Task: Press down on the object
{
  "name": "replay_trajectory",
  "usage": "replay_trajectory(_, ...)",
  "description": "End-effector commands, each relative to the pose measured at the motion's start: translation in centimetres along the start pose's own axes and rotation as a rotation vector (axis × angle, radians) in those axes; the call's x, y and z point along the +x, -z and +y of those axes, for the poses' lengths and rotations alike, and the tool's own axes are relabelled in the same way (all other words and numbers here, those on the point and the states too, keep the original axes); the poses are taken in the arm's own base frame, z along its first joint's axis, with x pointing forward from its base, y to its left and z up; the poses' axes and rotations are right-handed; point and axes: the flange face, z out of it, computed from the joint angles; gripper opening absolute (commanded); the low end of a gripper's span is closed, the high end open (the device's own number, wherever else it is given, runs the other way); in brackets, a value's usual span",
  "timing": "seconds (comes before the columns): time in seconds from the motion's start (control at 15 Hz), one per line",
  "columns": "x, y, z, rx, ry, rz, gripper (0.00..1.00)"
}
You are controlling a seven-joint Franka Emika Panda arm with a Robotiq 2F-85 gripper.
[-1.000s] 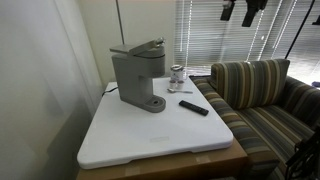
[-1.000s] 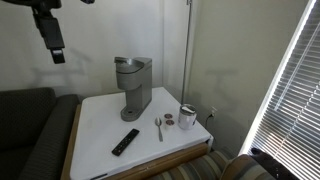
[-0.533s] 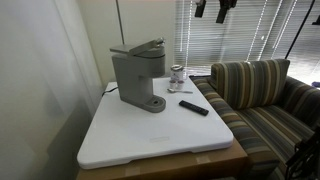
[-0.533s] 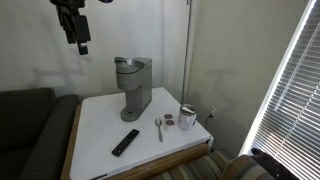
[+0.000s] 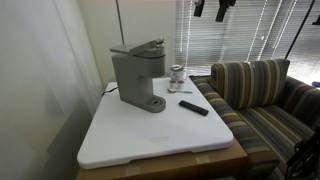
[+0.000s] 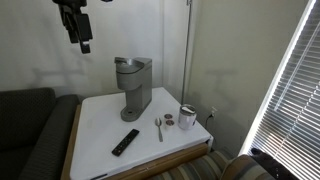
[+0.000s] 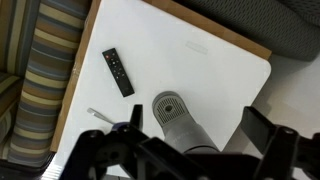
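A grey single-serve coffee machine (image 5: 135, 75) stands at the back of a white table (image 5: 150, 140); it shows in both exterior views (image 6: 133, 85). Its top lid looks tilted up. In the wrist view I see it from above (image 7: 172, 108), with the round drip plate showing. My gripper (image 5: 221, 8) hangs high in the air, well above the machine and off to its side (image 6: 79, 27). In the wrist view its two fingers (image 7: 195, 120) stand wide apart with nothing between them, so it is open.
A black remote (image 6: 125, 141) lies on the table in front of the machine (image 7: 118, 72). A spoon (image 6: 159, 127), two small round pieces (image 6: 169, 119) and a metal cup (image 6: 187, 116) sit near one table edge. A striped sofa (image 5: 265, 100) stands next to the table.
Since a second ago my gripper has moved sideways through the air toward the space over the table. Over the last half second it has barely moved. Table objects are unchanged.
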Motion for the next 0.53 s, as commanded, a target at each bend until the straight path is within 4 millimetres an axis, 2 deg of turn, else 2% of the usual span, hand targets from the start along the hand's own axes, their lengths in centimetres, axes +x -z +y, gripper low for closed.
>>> replay_trajectory(0.0, 3.5, 0.8, -0.9, -0.092, 0.013, 0.0, 1.0)
replay_trajectory(0.27, 7.7, 2.8, -2.4, -0.195, 0.122, 0.02, 1.0)
replay_trajectory(0.47, 11.1, 3.4, -4.5, -0.206, 0.26, 0.065, 1.0)
